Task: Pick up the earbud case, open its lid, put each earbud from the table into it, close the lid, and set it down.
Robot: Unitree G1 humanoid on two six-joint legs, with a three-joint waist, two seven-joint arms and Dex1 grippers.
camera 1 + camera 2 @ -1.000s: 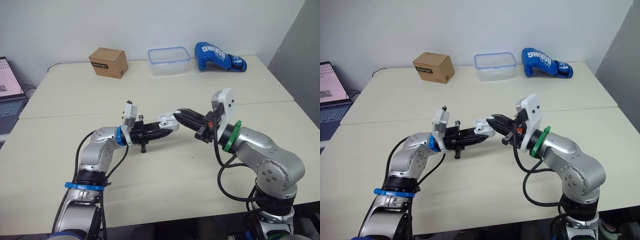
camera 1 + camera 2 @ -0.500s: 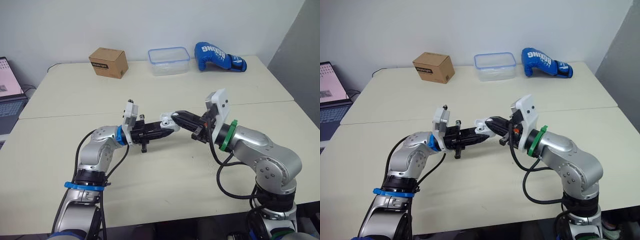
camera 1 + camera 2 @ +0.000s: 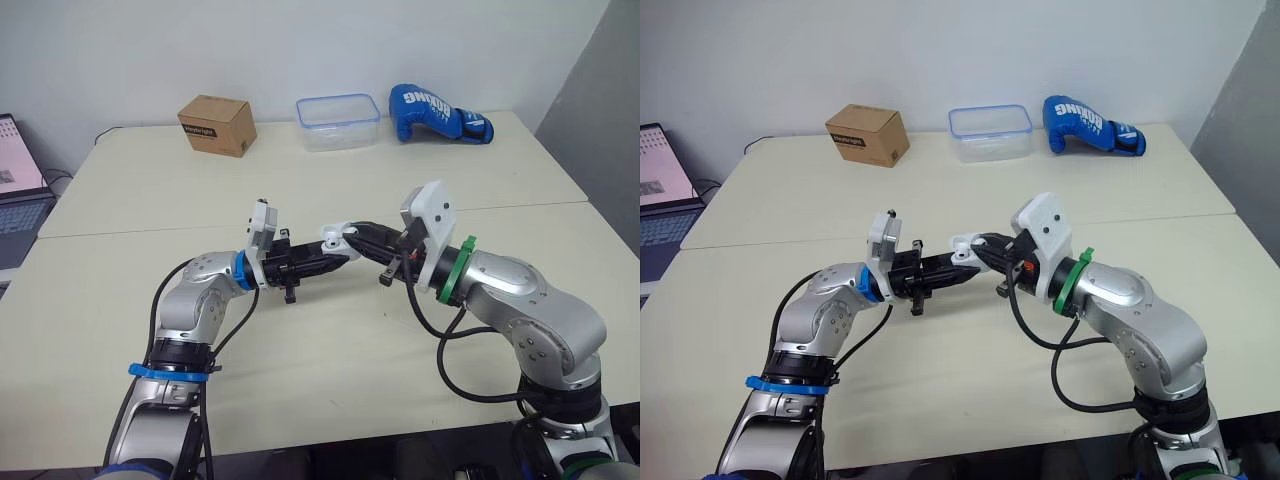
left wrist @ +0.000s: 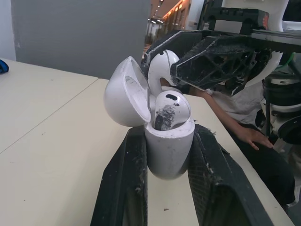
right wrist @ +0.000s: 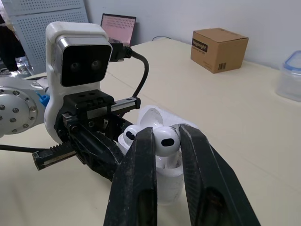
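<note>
The left gripper holds the earbud case above the table. Its jaws are clamped on the case body, and the lid stands open. A seated earbud occupies one socket. The right gripper has its jaws closed on the second earbud at the case mouth.

Beige table, white wall

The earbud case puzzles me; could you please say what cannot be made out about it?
The second earbud's stem: right wrist view, right fingers partly hide it; seated or not, unclear.
The case's sides: left wrist view, left fingers cover them.
Its contents: eye views, too small.
</note>
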